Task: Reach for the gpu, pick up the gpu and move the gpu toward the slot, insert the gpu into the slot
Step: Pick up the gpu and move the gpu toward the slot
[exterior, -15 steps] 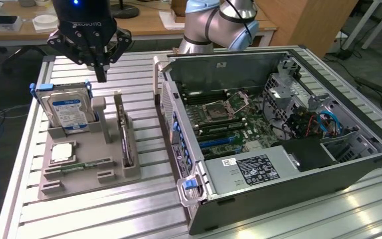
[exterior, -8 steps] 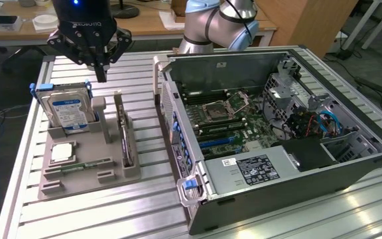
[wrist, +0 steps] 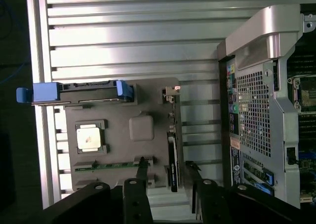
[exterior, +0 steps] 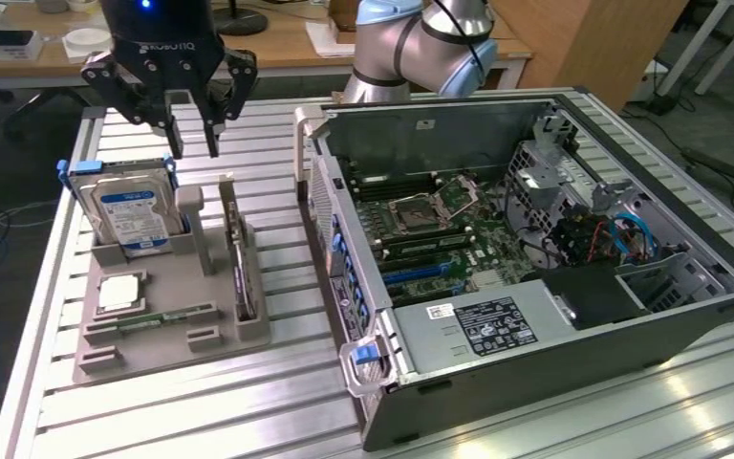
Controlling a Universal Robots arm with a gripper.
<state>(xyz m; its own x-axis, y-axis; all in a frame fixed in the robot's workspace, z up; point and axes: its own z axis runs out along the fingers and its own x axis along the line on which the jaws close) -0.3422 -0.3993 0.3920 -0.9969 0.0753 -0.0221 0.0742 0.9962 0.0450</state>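
Two black fingers point(exterior: 176, 134) of the dark robot gripper point(exterior: 195, 143) stand spread apart, gripping nothing, above the grey moulded holder tray point(exterior: 163, 330), where the thin dark gpu card point(exterior: 242, 277) stands on edge, near the open dark-walled computer case point(exterior: 596, 354).

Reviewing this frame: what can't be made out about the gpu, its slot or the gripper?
- gpu: stands edge-on in the grey holder in both views, so its cooler and bracket faces are hidden.
- slot: in the exterior view, too small among the motherboard connectors to single out; in the wrist view, hidden past the case's rear panel.
- gripper: open, but its height above the gpu cannot be judged.
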